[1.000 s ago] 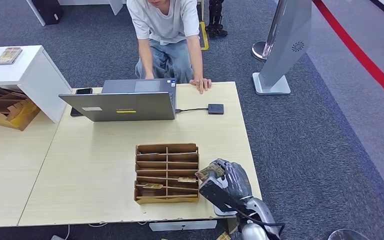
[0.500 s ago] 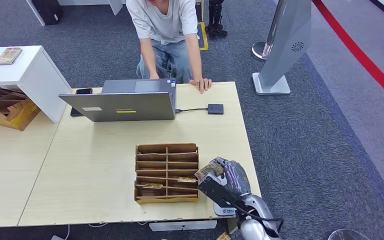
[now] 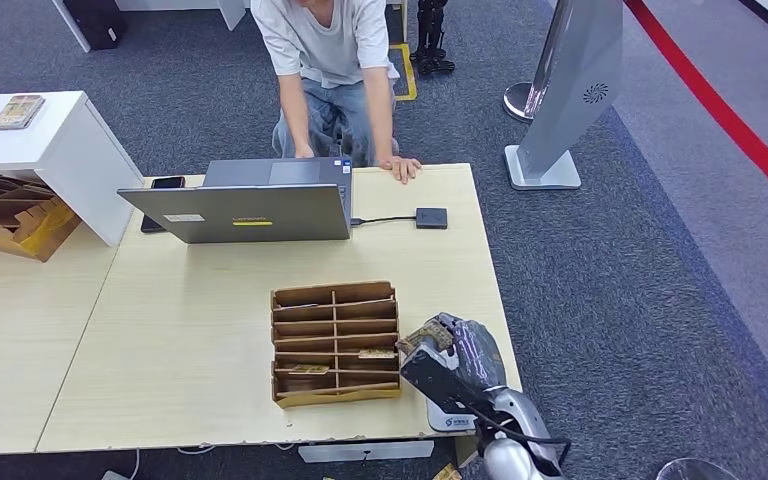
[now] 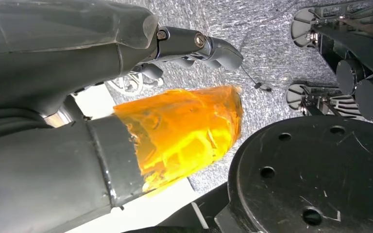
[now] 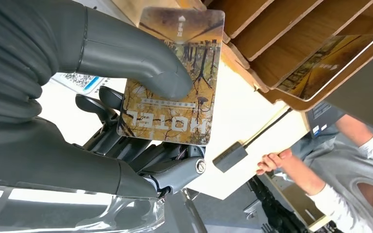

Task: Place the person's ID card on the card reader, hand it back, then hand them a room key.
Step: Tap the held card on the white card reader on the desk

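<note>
My right hand [image 3: 457,362] hovers at the table's near right corner, just right of the wooden card organizer [image 3: 336,343]. It pinches a room key card [image 5: 175,82] printed HOTEL between thumb and fingers; the same key card [image 3: 422,338] faces the organizer. More cards [image 5: 325,63] lie in the organizer's slots. The black card reader [image 3: 431,217] sits far across the table, cabled to the laptop [image 3: 250,205]. The person stands behind the table with one hand [image 3: 400,168] flat on its far edge. My left hand [image 4: 126,145], its thumb wrapped in orange, hangs over the floor holding nothing.
A white stand with a QR label [image 3: 450,420] sits under my right hand at the table's front edge. A phone [image 3: 167,182] lies left of the laptop. A white cabinet [image 3: 50,150] and cardboard trays [image 3: 5,220] are at far left. A grey kiosk [image 3: 570,90] stands beyond the table's right corner.
The organizer has turned slightly, its far edge nudged away from me. My right hand with the key card has edged a little to the right. The person has shifted stance slightly.
</note>
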Action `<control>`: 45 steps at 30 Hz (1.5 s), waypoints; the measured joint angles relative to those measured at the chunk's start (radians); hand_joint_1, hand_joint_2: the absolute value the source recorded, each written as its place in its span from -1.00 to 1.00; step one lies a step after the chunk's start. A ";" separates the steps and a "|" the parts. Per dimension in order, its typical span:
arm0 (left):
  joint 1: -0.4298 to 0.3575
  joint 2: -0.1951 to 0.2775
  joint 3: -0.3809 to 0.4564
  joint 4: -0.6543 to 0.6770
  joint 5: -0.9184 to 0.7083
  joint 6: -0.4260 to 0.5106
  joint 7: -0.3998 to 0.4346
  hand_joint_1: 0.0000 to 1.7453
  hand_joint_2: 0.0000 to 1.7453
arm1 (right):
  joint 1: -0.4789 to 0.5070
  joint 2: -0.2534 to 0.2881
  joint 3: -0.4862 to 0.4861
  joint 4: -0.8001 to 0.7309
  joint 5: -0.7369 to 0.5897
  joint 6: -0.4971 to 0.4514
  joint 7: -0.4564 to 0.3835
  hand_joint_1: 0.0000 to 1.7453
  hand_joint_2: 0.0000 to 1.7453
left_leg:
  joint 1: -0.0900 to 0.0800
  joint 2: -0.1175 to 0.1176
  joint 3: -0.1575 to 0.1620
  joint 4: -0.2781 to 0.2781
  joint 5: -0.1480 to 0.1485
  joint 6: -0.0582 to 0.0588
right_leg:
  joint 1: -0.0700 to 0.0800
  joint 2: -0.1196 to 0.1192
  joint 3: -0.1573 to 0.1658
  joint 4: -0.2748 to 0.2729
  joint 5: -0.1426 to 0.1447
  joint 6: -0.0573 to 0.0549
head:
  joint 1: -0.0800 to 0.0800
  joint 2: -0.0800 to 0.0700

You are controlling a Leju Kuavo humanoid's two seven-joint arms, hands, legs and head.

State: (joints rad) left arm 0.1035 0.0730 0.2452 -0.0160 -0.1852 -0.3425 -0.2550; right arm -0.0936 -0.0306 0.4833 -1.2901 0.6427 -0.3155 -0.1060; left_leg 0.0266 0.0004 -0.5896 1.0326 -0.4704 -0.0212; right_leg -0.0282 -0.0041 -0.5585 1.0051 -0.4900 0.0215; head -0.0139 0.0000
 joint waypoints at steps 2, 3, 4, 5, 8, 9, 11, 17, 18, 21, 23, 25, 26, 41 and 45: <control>0.002 -0.001 -0.001 0.000 0.008 0.001 -0.001 -1.00 -1.00 | 0.009 -0.002 -0.010 -0.013 0.000 0.000 0.000 1.00 1.00 | 0.000 0.000 0.000 0.000 0.000 0.000 | 0.000 0.000 0.000 0.000 0.000 0.000 | 0.000 0.000; 0.002 -0.002 -0.001 0.000 0.012 0.001 -0.002 -1.00 -1.00 | 0.014 -0.003 -0.016 -0.020 0.000 0.000 0.000 1.00 1.00 | 0.000 0.000 0.000 0.000 0.000 0.000 | 0.000 0.000 0.000 0.000 0.000 0.000 | 0.000 0.000; 0.003 -0.003 -0.001 0.000 0.016 0.001 -0.002 -1.00 -1.00 | 0.020 -0.005 -0.021 -0.026 -0.001 0.000 0.000 1.00 1.00 | 0.000 0.000 0.000 0.000 0.000 0.000 | 0.000 0.000 0.000 0.000 0.000 0.000 | 0.000 0.000; 0.004 -0.004 -0.001 0.000 0.020 0.001 -0.002 -1.00 -1.00 | 0.026 -0.007 -0.026 -0.034 -0.002 0.000 0.000 1.00 1.00 | 0.000 0.000 0.000 0.000 0.000 0.000 | 0.000 0.000 0.000 0.000 0.000 0.000 | 0.000 0.000; 0.005 -0.006 -0.002 0.000 0.027 0.001 -0.002 -1.00 -1.00 | 0.044 -0.013 -0.039 -0.054 -0.005 0.002 -0.001 1.00 1.00 | 0.000 0.000 0.000 0.000 0.000 0.000 | 0.000 0.000 0.000 0.000 0.000 0.000 | 0.000 0.000; 0.005 -0.006 -0.002 0.000 0.028 0.001 -0.002 -1.00 -1.00 | 0.048 -0.014 -0.042 -0.058 -0.005 0.002 -0.002 1.00 1.00 | 0.000 0.000 0.000 0.000 0.000 0.000 | 0.000 0.000 0.000 0.000 0.000 0.000 | 0.000 0.000; 0.005 -0.007 -0.002 0.000 0.029 0.001 -0.002 -1.00 -1.00 | 0.054 -0.017 -0.046 -0.065 -0.005 0.002 -0.002 1.00 1.00 | 0.000 0.000 0.000 0.000 0.000 0.000 | 0.000 0.000 0.000 0.000 0.000 0.000 | 0.000 0.000; 0.006 -0.010 -0.003 0.000 0.037 0.001 -0.002 -1.00 -1.00 | 0.064 -0.021 -0.054 -0.069 -0.005 0.003 -0.002 1.00 1.00 | 0.000 0.000 0.000 0.000 0.000 0.000 | 0.000 0.000 0.000 0.000 0.000 0.000 | 0.000 0.000; 0.006 -0.010 -0.003 0.000 0.038 0.001 -0.002 -1.00 -1.00 | 0.066 -0.021 -0.055 -0.070 -0.005 0.003 -0.002 1.00 1.00 | 0.000 0.000 0.000 0.000 0.000 0.000 | 0.000 0.000 0.000 0.000 0.000 0.000 | 0.000 0.000; -0.005 -0.022 -0.012 -0.003 0.031 0.095 -0.039 -1.00 -1.00 | 0.074 -0.022 -0.060 -0.078 -0.001 0.008 -0.004 1.00 1.00 | 0.000 0.000 0.000 0.001 0.000 0.000 | 0.000 0.000 -0.002 0.000 0.000 0.000 | 0.000 0.000; -0.030 -0.052 -0.031 -0.023 0.019 0.272 -0.040 -1.00 -1.00 | 0.088 -0.022 -0.064 -0.098 0.011 0.018 0.005 1.00 1.00 | -0.001 -0.002 -0.001 0.001 0.000 0.000 | -0.001 -0.002 -0.002 -0.001 0.000 0.000 | 0.000 0.000; -0.062 -0.085 -0.051 -0.053 0.010 0.398 -0.003 -1.00 -1.00 | 0.099 -0.022 -0.067 -0.125 0.024 0.032 0.023 1.00 1.00 | -0.001 -0.003 -0.002 0.001 0.000 0.001 | -0.001 -0.004 -0.001 -0.001 0.001 0.001 | 0.000 0.000; -0.077 -0.099 -0.059 -0.066 0.008 0.421 0.009 -1.00 -1.00 | 0.101 -0.022 -0.069 -0.138 0.027 0.038 0.031 1.00 1.00 | -0.001 -0.003 -0.002 0.001 0.001 0.001 | -0.001 -0.004 0.000 -0.001 0.001 0.001 | 0.000 0.000; -0.113 -0.131 -0.085 -0.129 0.009 0.420 -0.002 -1.00 -1.00 | 0.099 -0.022 -0.090 -0.184 0.026 0.060 0.043 1.00 1.00 | -0.001 -0.002 -0.001 0.001 0.001 0.001 | -0.001 -0.001 -0.001 -0.001 0.002 0.002 | 0.000 0.000; -0.112 -0.131 -0.086 -0.132 0.007 0.420 -0.004 -1.00 -1.00 | 0.099 -0.022 -0.090 -0.184 0.026 0.060 0.043 1.00 1.00 | -0.001 -0.002 -0.001 0.001 0.001 0.001 | -0.001 -0.001 -0.001 -0.001 0.002 0.002 | 0.000 0.000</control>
State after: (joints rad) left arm -0.0089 -0.0584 0.1591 -0.1481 -0.1778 0.0775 -0.2588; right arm 0.0057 -0.0530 0.3933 -1.4743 0.6683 -0.2555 -0.0629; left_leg 0.0257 -0.0013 -0.5906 1.0335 -0.4698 -0.0204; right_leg -0.0290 -0.0048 -0.5593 1.0045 -0.4879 0.0231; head -0.0140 0.0000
